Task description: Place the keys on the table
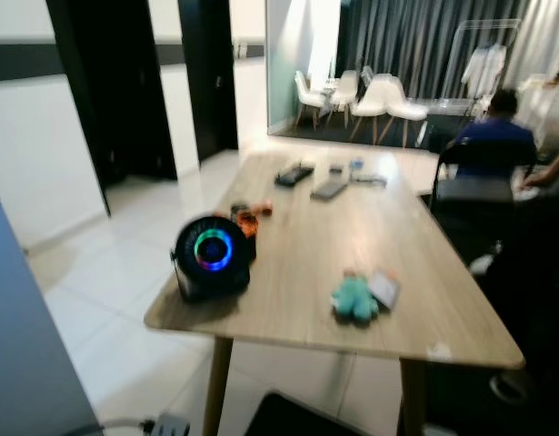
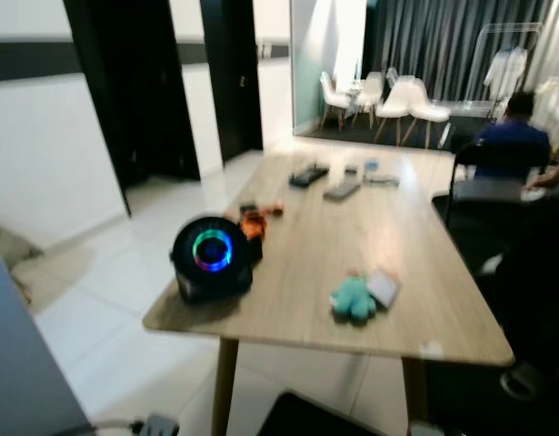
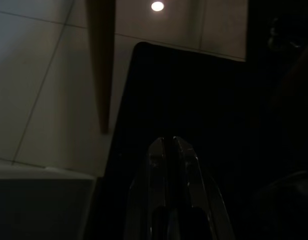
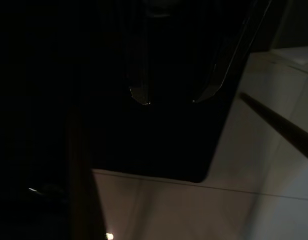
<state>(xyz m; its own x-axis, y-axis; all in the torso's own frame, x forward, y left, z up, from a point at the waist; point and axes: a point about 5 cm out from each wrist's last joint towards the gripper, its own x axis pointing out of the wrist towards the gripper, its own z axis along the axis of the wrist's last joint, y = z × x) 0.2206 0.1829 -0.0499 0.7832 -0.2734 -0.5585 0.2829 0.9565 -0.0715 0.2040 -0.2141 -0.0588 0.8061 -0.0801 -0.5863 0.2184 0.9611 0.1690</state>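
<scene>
Wooden table (image 1: 415,263) straight ahead, head views blurred; near its front-left corner a round black fan (image 1: 212,256) with a glowing green-blue ring; just behind the fan a small orange-and-black item (image 1: 249,218), too blurred to name; toward the front-right a teal plush toy (image 1: 354,299) touching a small pale card-like thing (image 1: 384,287); far end holds several dark flat devices, possibly remotes (image 1: 294,173); can't pick out the keys anywhere on the table or in either pincer. Seated person in a blue top (image 1: 494,145) at the table's far right side; white chairs (image 1: 379,96) beyond, by dark curtains. Left gripper (image 3: 173,141) hangs low over a black mat (image 3: 194,100) on the tiled floor (image 3: 48,80), fingers pressed together, nothing between them. Right gripper (image 4: 169,101) also hangs over the mat, view very dark; two fingertips (image 4: 139,96) apart, gap bare.
</scene>
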